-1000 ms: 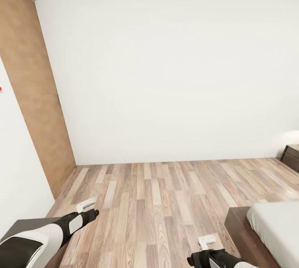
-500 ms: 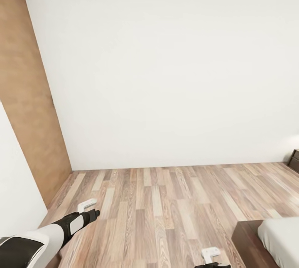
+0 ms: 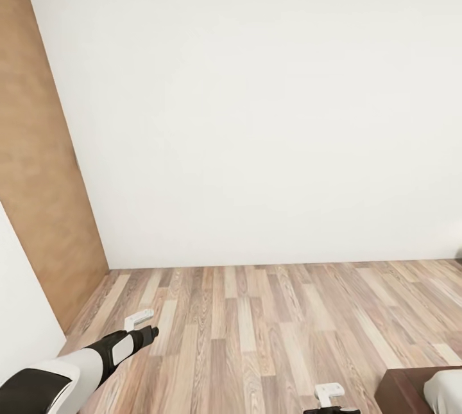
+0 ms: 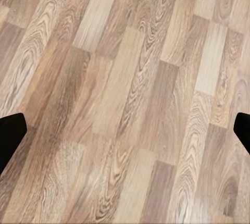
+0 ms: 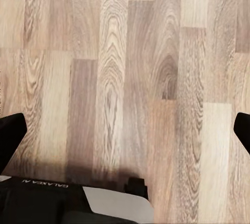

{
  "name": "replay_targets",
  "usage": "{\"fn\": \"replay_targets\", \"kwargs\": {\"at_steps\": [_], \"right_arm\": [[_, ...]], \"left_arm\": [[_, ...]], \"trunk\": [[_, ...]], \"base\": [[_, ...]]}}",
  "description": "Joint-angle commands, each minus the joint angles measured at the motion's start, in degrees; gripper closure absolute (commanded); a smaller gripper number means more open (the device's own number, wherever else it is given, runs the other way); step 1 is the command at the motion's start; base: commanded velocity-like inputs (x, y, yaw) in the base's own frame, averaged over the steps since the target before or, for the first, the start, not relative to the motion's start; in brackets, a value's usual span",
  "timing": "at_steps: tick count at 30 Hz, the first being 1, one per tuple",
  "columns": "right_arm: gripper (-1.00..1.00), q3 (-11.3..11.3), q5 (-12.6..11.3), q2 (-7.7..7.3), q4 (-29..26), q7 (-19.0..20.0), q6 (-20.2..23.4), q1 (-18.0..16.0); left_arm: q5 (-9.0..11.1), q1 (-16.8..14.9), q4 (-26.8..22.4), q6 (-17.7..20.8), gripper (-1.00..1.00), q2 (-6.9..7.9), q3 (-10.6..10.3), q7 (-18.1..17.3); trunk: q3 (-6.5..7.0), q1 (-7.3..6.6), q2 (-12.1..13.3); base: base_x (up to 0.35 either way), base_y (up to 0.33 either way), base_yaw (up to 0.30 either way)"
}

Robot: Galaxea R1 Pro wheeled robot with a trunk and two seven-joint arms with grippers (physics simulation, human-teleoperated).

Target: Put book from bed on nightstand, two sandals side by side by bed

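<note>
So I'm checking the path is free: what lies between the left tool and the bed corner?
In the head view, only bare wood-plank floor lies between the left tool and the bed corner.

White wall (image 3: 256,112); brown wood-plank floor (image 3: 269,324); tan door (image 3: 38,176).

mirrored "galaxea" lettering, robot's dark body (image 5: 47,195)

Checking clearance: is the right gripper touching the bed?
Apart. In the head view, bare floor separates the right gripper from the bed corner.
</note>
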Motion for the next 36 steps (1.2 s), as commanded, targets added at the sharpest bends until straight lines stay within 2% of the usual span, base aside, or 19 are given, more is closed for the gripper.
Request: {"fn": "replay_targets", "kwargs": {"at_steps": [1,9,19,36], "right_arm": [[-1.0,0.5,-1.0,-0.04,0.0,0.2,0.3,0.0],[-1.0,0.6,-4.0,-0.18,0.0,0.1,0.9,0.0],[-1.0,0.6,-4.3,-0.19,-0.1,0.2,0.9,0.0],[-1.0,0.5,-4.4,-0.28,-0.1,0.3,0.9,0.0]], "left_arm": [[0.5,0.0,0.0,0.1,-1.0,0.02,-0.5,0.1],[0.5,0.1,0.0,0.1,-1.0,0.11,-0.5,0.1],[0.5,0.1,0.0,0.1,-1.0,0.11,-0.5,0.1],[0.5,0.1,0.0,0.1,-1.0,0.05,-0.5,0.2]], "trunk": [[-0.05,0.06,0.0],[-0.07,0.06,0.0],[-0.07,0.06,0.0],[0.5,0.06,0.0]], "base": [[0.345,0.0,0.008],[0.345,0.0,0.001],[0.345,0.041,-0.154],[0.345,0.11,-0.29]]}}
